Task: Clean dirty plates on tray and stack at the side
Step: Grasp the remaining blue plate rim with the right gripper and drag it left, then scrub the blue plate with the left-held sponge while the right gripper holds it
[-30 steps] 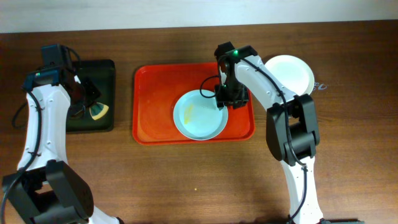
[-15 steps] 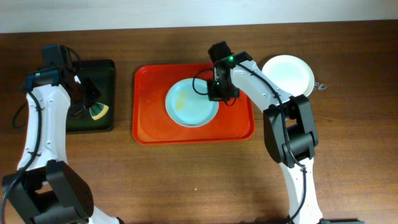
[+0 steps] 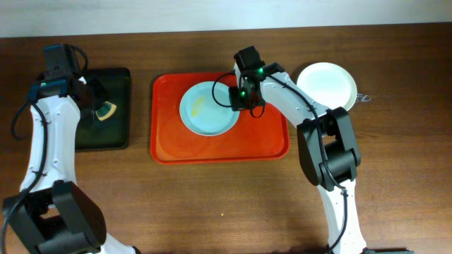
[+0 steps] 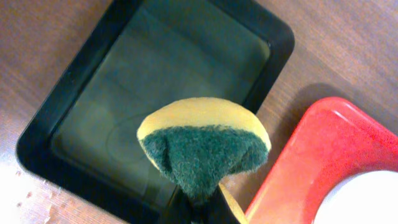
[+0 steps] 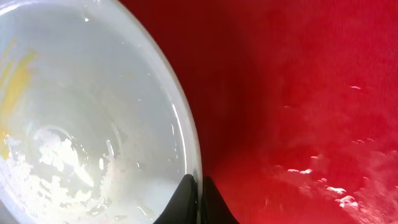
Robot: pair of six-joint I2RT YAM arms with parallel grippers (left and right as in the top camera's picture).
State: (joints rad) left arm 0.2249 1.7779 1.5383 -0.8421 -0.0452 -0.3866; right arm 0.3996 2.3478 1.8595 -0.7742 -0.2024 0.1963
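A pale blue plate [image 3: 207, 109] with a yellow smear lies on the red-orange tray [image 3: 219, 147], toward its upper middle. My right gripper [image 3: 237, 99] is shut on the plate's right rim; the right wrist view shows the fingers [image 5: 199, 190] pinching the rim of the plate [image 5: 81, 118] over the wet tray [image 5: 298, 93]. A cream-white plate [image 3: 326, 85] sits on the table right of the tray. My left gripper [image 3: 97, 111] is shut on a yellow and green sponge [image 4: 204, 144], held over the black tray [image 4: 155, 68]. No mint green plate shows.
The black tray [image 3: 116, 134] sits at the far left, with a gap of wood table between it and the red-orange tray. The red-orange tray's corner [image 4: 311, 174] shows in the left wrist view. The right arm reaches across the tray's upper right.
My right gripper has dragged the pale blue plate up and to the left across the tray. My left gripper has lifted the sponge slightly toward the back of the black tray.
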